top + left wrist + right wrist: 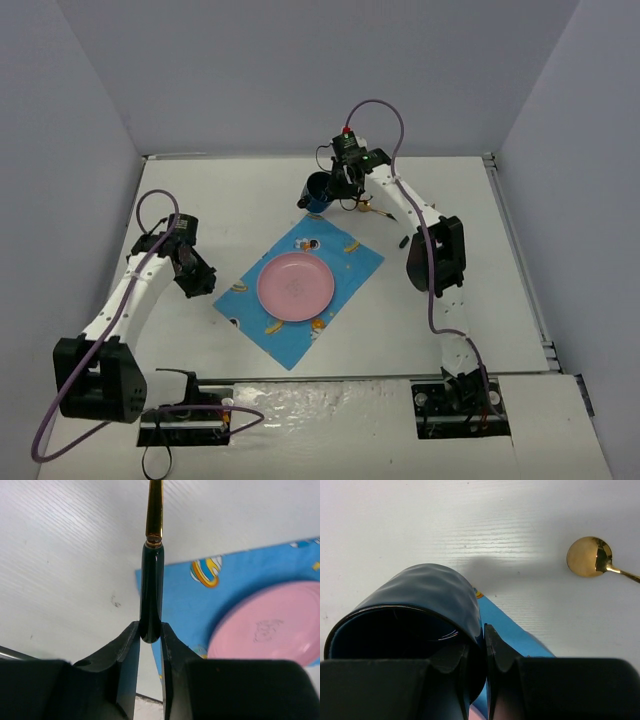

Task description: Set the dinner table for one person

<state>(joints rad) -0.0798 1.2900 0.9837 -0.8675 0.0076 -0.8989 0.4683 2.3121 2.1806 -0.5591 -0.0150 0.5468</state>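
The white dinner table [480, 260] carries a blue patterned mat [345, 255] with a pink plate [295, 286] on it. My right gripper [340, 180] is shut on the rim of a dark blue cup [318, 190], one finger inside and one outside, at the mat's far corner. The wrist view shows that grip [479, 640] on the cup [425, 595]. A gold spoon [587, 556] lies on the table beside it. My left gripper [150, 632] is shut on a utensil with a dark handle and gold stem [151, 590], left of the mat [185, 600]. Its working end is out of view.
The spoon [372, 210] lies just right of the cup. A small dark piece [402, 241] lies on the table right of the mat. Grey walls close off the table's left, far and right sides. The left gripper [200, 280] hangs over bare tabletop.
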